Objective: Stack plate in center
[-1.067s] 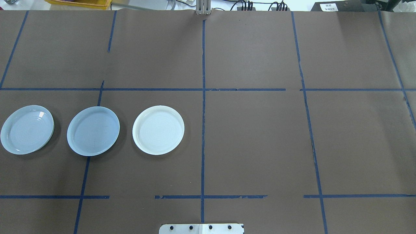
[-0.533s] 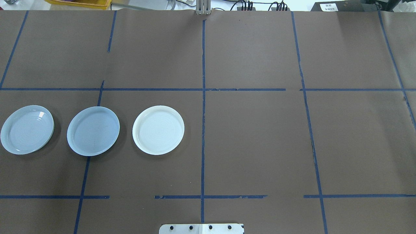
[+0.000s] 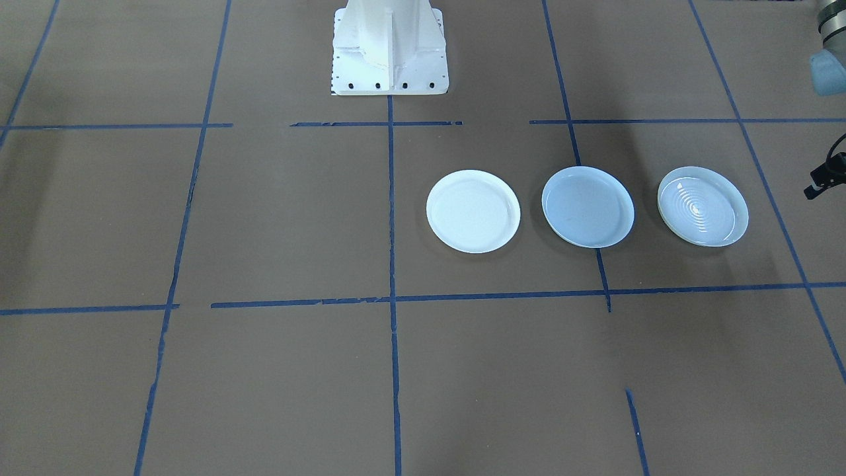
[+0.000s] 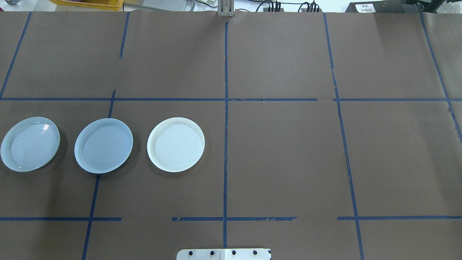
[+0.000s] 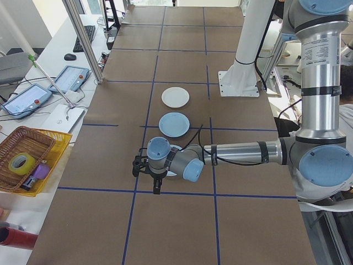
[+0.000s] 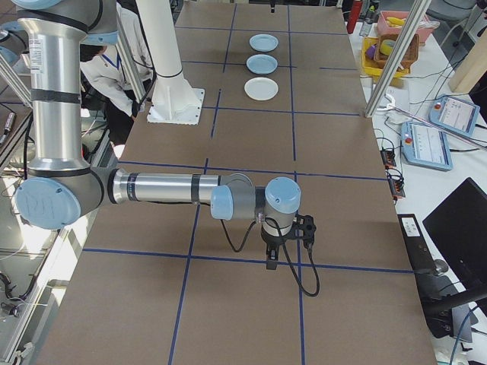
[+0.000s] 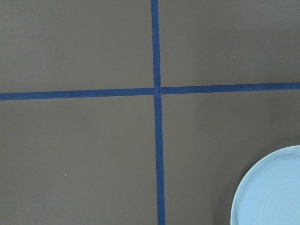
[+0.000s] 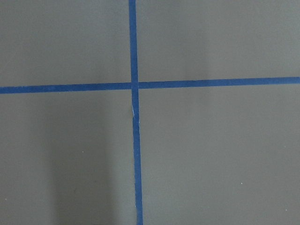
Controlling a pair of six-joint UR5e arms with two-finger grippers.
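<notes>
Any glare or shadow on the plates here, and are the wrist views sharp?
Overhead view: a bright glare spot on the ringed plate; soft shadows right of all three plates. Front view: highlights on the ringed plate's rings, the blue-grey plate even. Wrist views: tape lines crisp, light flat.

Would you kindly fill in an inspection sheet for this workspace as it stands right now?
Surface: brown paper-covered table with a blue tape grid, torn in places.
Job's things: three plates in a row, all apart, none stacked: ringed plate, blue-grey plate in the middle, white plate.
Clutter: nothing seen on the table.
Grippers: left gripper over the ringed plate's end; right gripper far from the plates; open or shut cannot be told.
Cables: black cable looping off the right wrist.
Surroundings: yellow tray with a wicker basket, tablets, a person.
</notes>
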